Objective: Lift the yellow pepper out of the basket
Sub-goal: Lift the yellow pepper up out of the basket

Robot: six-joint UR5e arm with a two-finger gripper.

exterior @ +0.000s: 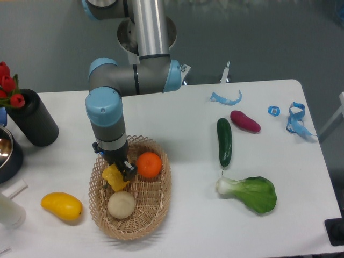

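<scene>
The tan wicker basket (153, 207) lies at the front left of the white table. In its left part sits the yellow pepper (114, 177), tilted. My gripper (119, 171) comes straight down over it and is shut on the pepper, with one dark finger showing at its right side. The other finger is hidden by the pepper and the wrist. An orange (149, 164) and a pale beige ball (121, 205) also lie in the basket.
A yellow mango (62, 206) lies left of the basket. A black cylinder (35, 118) with red tulips and a dark bowl (6, 153) stand at the far left. A cucumber (224, 141), purple sweet potato (245, 121), bok choy (250, 193) and blue scraps (296, 119) lie to the right.
</scene>
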